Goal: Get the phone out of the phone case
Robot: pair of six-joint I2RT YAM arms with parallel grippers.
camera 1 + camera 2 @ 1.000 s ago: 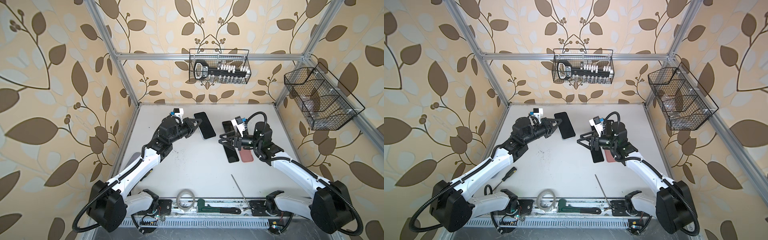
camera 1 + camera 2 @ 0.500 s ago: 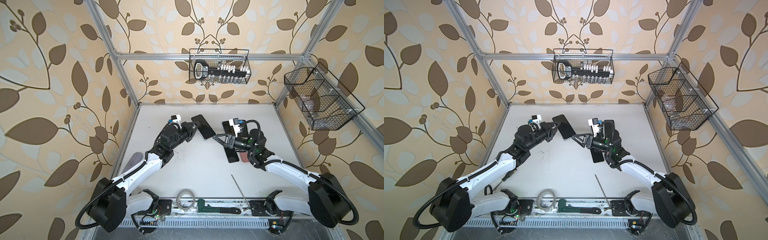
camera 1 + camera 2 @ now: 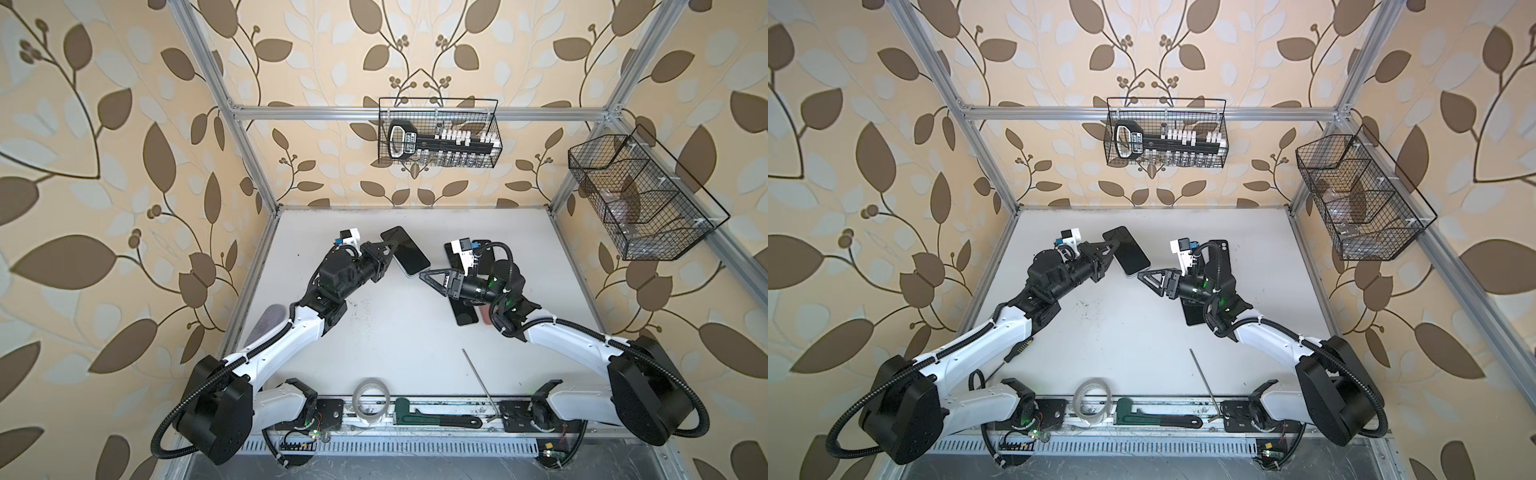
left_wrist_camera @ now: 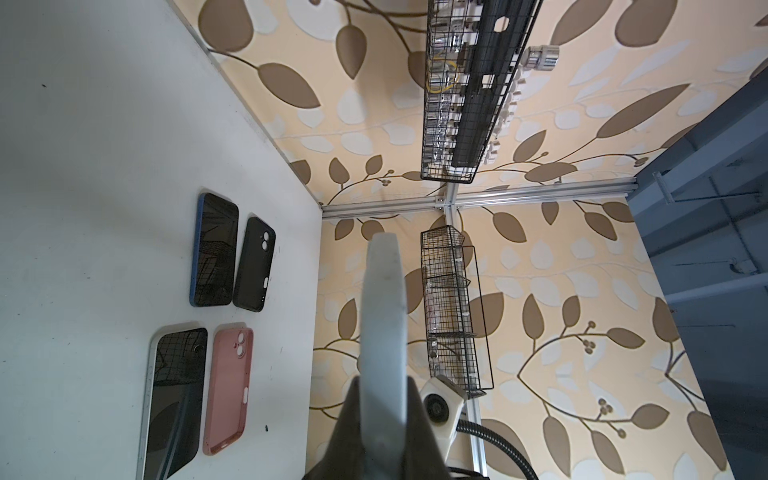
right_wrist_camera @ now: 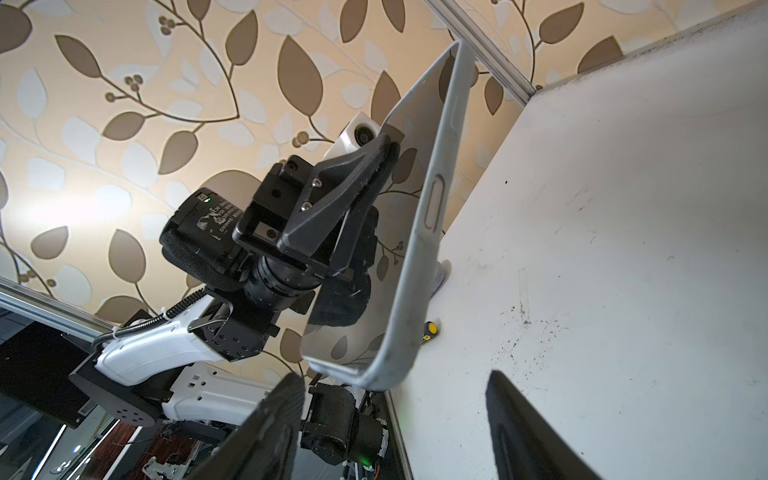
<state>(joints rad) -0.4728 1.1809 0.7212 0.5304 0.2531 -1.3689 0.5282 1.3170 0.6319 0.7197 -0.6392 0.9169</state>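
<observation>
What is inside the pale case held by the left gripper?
A phone with a dark screen fills the pale case, and the left gripper is shut on it. The case covers the phone's back and sides.

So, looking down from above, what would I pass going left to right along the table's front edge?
Tape roll → green pipe wrench → thin metal rod.

My left pincer (image 4: 382, 384) clamps a pale grey phone case (image 4: 382, 291), seen edge-on. On the white table (image 4: 83, 166) lie a blue-edged phone (image 4: 214, 249) just beside a black case (image 4: 254, 264), and a white-edged phone (image 4: 176, 395) just beside a pink case (image 4: 229, 384) (both screens dark).
</observation>
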